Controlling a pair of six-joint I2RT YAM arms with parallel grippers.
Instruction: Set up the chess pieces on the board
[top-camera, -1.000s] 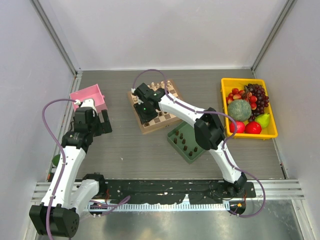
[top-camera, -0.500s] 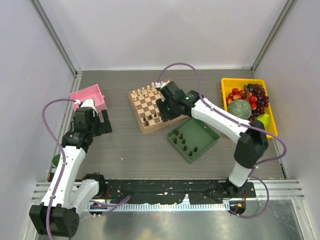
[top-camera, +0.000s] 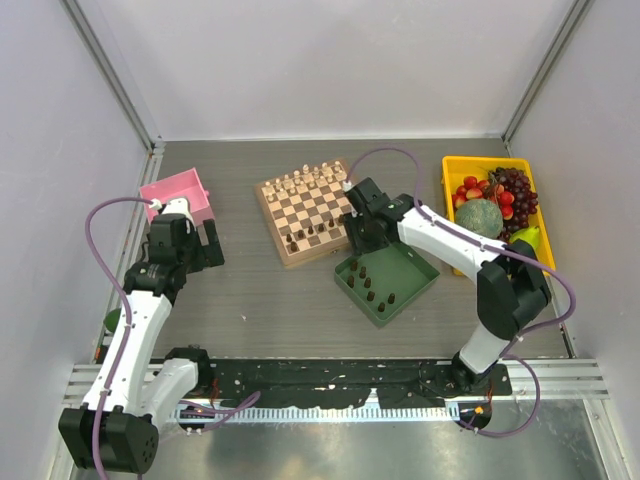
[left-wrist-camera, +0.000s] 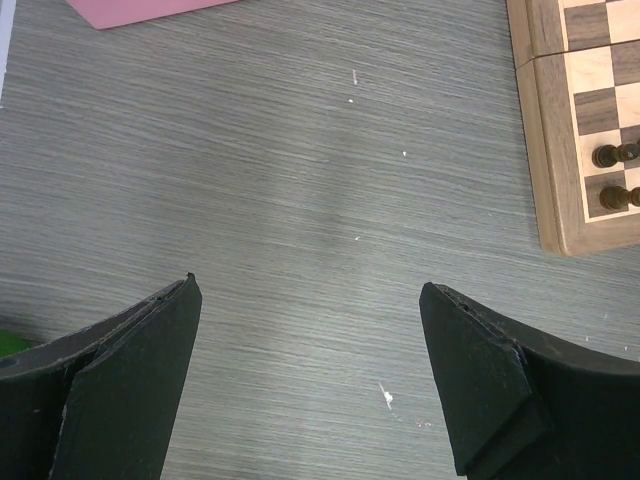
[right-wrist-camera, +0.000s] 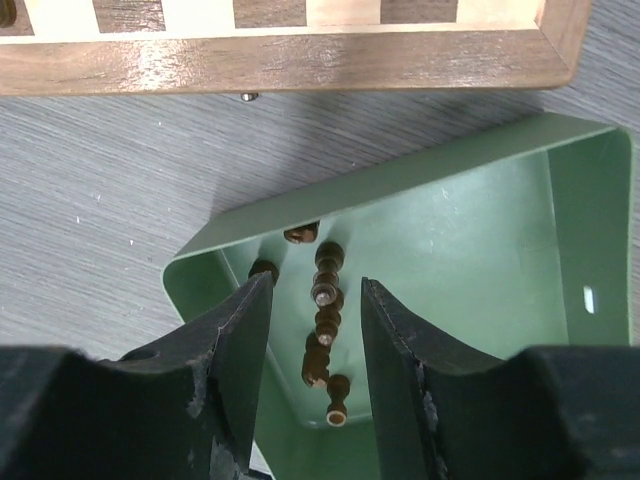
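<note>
Several tiny dark brown wooden chess pieces stand in the square green tray, a few on the checked wooden chessboard. Right gripper parted and empty, straddling the tray row. Judged step: pick. Next: descend and close on one piece. Left gripper spread wide, empty.

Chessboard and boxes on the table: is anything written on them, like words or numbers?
None: no words, numbers or signs show on the checked wooden chessboard, the square green tray, the yellow plastic fruit bin or the pink plastic box in any view.
</note>
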